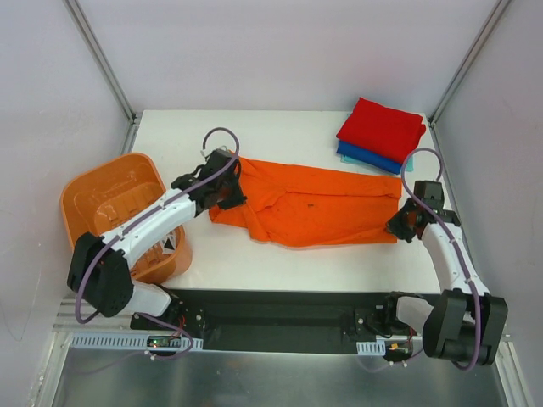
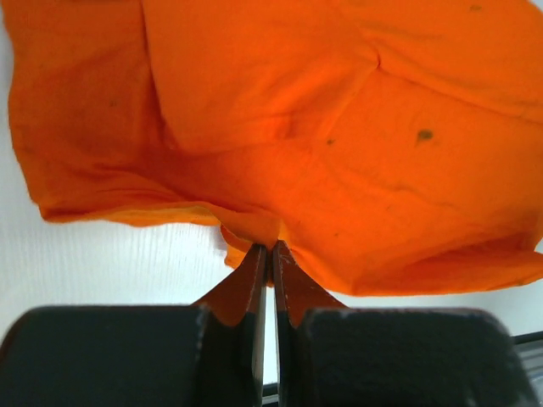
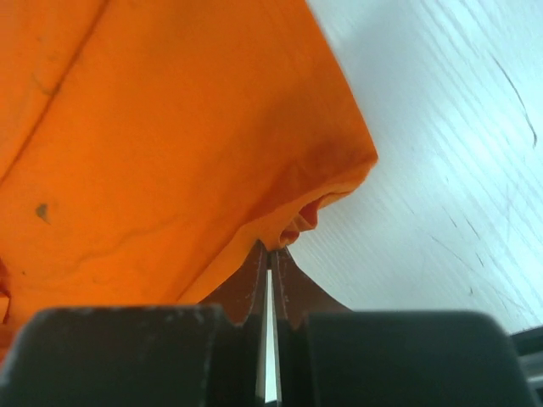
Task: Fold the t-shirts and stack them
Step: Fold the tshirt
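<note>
An orange t-shirt (image 1: 314,203) lies stretched across the middle of the white table, partly folded lengthwise. My left gripper (image 1: 227,193) is shut on its left end; the left wrist view shows the orange cloth (image 2: 339,153) pinched between the fingertips (image 2: 254,263). My right gripper (image 1: 399,227) is shut on the shirt's right lower corner; the right wrist view shows the hem (image 3: 297,220) pinched in the tips. A folded red t-shirt (image 1: 382,129) lies on a folded blue one (image 1: 366,158) at the back right.
An orange plastic basket (image 1: 119,212) stands at the left edge of the table, beside the left arm. A black strip (image 1: 280,314) runs along the near edge between the arm bases. Side walls enclose the table.
</note>
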Tool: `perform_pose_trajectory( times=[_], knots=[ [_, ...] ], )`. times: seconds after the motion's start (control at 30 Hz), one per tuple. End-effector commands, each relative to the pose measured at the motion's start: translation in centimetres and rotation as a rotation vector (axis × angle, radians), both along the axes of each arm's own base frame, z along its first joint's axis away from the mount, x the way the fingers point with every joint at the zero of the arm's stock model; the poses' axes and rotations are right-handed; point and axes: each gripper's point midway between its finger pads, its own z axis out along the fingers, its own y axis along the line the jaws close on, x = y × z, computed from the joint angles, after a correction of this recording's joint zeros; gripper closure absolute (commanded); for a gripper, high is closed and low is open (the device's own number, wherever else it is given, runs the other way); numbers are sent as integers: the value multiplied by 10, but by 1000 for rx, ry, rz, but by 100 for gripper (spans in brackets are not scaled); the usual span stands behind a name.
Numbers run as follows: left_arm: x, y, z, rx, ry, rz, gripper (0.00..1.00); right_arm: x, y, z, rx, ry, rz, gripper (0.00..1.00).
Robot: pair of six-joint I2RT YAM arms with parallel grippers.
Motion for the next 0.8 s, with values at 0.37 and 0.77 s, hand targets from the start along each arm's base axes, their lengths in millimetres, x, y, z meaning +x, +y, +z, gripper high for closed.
perform_pose_trajectory(
  times=[0.37,0.77],
  knots=[
    [99,3,21,-41,-48,36,100,74,-16,18,-45,-13,2,99],
    [140,16,-1,-35,-6,69,100,122,-28,10,-71,50,10,99]
  ],
)
